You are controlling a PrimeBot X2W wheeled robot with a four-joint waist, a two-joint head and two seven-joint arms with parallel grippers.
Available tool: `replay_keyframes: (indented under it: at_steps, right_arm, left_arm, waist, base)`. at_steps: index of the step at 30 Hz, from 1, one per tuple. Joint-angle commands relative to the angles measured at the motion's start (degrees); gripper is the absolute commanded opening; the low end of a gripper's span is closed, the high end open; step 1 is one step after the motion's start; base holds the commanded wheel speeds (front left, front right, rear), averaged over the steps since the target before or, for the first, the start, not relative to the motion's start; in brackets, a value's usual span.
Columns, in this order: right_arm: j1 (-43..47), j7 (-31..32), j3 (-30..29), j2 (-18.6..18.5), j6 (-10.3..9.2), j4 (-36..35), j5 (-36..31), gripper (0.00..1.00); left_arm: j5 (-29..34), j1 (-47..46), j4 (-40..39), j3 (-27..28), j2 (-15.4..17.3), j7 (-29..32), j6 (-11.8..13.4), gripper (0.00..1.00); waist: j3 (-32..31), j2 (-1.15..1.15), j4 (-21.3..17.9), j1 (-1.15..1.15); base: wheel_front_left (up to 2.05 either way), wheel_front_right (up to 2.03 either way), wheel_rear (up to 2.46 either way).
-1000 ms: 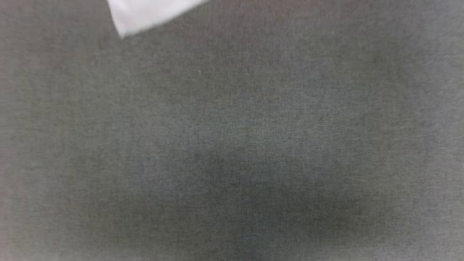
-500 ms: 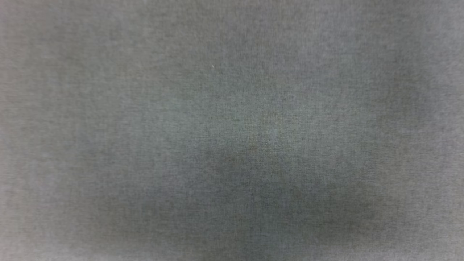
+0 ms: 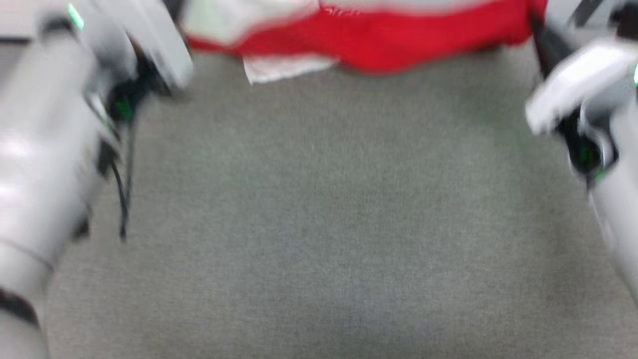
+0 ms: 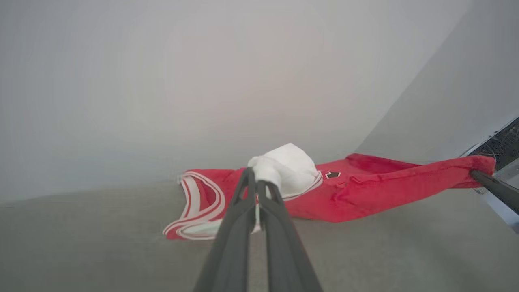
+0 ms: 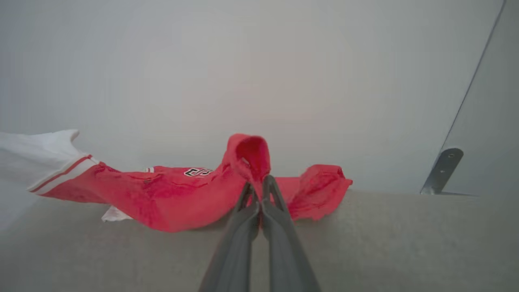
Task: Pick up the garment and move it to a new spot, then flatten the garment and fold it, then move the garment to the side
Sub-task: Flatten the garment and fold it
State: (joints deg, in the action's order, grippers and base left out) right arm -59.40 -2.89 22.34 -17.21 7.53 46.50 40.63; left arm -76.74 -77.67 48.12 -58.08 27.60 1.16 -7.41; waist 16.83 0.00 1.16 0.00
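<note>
One garment [image 4: 365,190], a soft red jersey with white sleeves and striped trim, sags crumpled between two grippers above a flat grey felt-like surface [image 3: 319,199]. The left gripper [image 4: 255,180] pinches a bunched white sleeve between its slim dark fingers. The right gripper [image 5: 256,184] is clamped on a red fold.

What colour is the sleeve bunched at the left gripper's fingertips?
The sleeve is white, edged with red-and-white striped trim; the left wrist view shows it best.
</note>
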Motion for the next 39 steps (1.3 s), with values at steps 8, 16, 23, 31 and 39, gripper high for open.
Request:
replay_keyframes:
  at_steps: [8,16,23,31,39]
  right_arm:
    - [24.72,8.67,3.16,-11.29,-0.09,-17.02,10.38,0.0]
    - [40.8,16.19,-2.95,-15.59,-0.08,-25.68,15.04,0.0]
    - [52.77,26.37,-10.38,-16.5,-0.08,-34.04,17.72,0.0]
    - [63.04,39.02,-20.1,-14.52,-0.08,-42.18,16.01,0.0]
    - [70.67,50.51,-29.74,-9.01,-0.08,-49.46,12.39,0.0]
  left_arm:
    - [-0.95,24.51,-16.88,-3.17,6.83,-7.09,4.33,0.0]
    - [-1.67,42.45,-37.59,-5.23,14.85,-13.43,14.43,0.0]
    - [0.23,53.1,-49.42,-4.89,18.7,-15.91,21.44,0.0]
    - [2.23,61.13,-52.98,-2.99,18.77,-16.34,24.07,0.0]
    - [3.56,67.96,-54.3,-0.61,18.6,-16.3,26.09,0.0]
  waist:
    - [-15.51,0.0,2.59,0.0]
    - [-16.13,0.0,3.4,0.0]
    - [-15.47,0.0,4.33,0.0]
    - [-13.77,0.0,4.85,0.0]
    - [-11.78,0.0,5.07,0.0]
  base:
    - [0.0,0.0,0.0]
    - [0.0,0.0,0.0]
    - [0.0,0.0,0.0]
    - [0.0,0.0,0.0]
    - [0.0,0.0,0.0]
